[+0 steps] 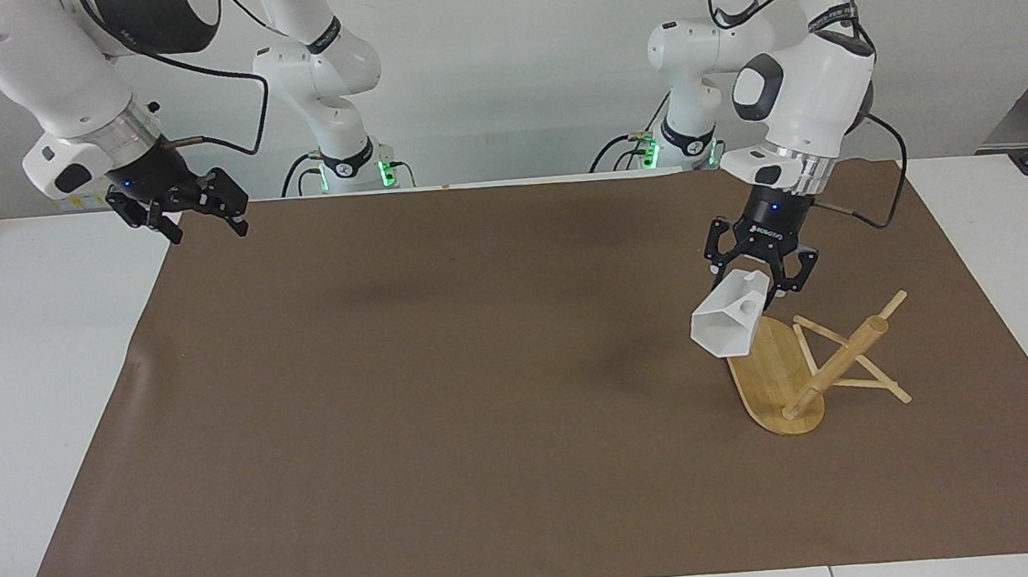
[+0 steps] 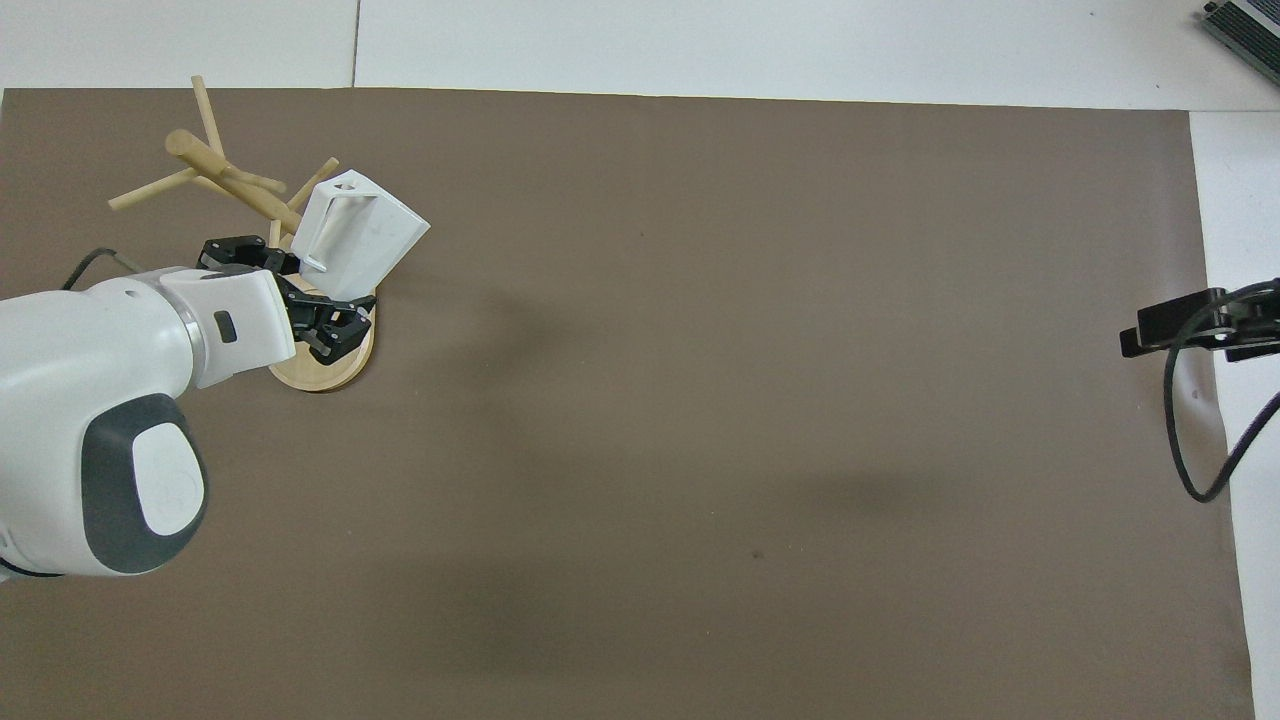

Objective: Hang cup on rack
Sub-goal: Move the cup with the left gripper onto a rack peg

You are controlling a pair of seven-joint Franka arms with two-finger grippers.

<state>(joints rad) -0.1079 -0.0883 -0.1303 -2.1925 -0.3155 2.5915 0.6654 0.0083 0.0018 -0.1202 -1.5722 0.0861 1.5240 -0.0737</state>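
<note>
While left claw [image 1: 766, 280] clenches cup [image 1: 730, 326] by its base, cup hangs tilted over rack [image 1: 813, 362] base, at 3 o'clock of post. Step: carrying to peg. Next: line handle hole with peg. Right claw [image 1: 182, 207] released, waiting over counter [image 1: 35, 381] edge.

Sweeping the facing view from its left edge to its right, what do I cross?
Right claw, open and waiting → cup held in the shut left claw → rack on the brown mat.
</note>
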